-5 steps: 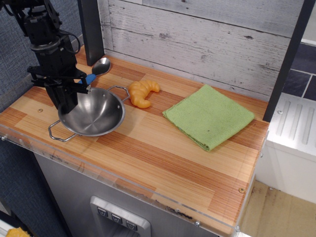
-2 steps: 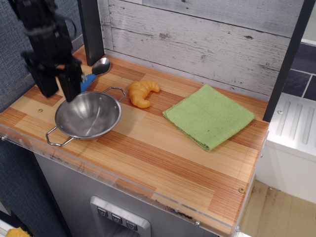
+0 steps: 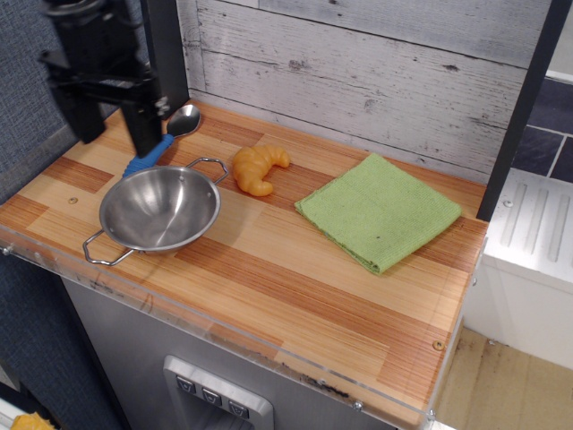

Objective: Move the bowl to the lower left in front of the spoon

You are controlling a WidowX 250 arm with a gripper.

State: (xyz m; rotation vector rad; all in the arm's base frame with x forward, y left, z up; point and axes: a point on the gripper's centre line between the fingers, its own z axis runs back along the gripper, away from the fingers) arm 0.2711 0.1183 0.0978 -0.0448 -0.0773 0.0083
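Note:
The shiny steel bowl [image 3: 159, 210] with two wire loop handles rests on the wooden counter at the front left. Just behind it lies the spoon [image 3: 166, 134], its silver head toward the back wall and its blue ribbed handle pointing at the bowl. My gripper [image 3: 115, 125] hangs above the counter's left end, over the spoon's handle and behind the bowl. Its two dark fingers [image 3: 143, 125] stand apart with nothing between them. It is clear of the bowl.
An orange toy croissant [image 3: 259, 167] lies right of the bowl's rear handle. A folded green cloth [image 3: 380, 210] lies at centre right. A dark post [image 3: 166, 54] stands behind the spoon. The counter [image 3: 295, 287] has a clear plastic front lip.
The gripper let go of the bowl's left rim, rose and drew back over the spoon. The bowl settled slightly to the left and now lies flat and still.

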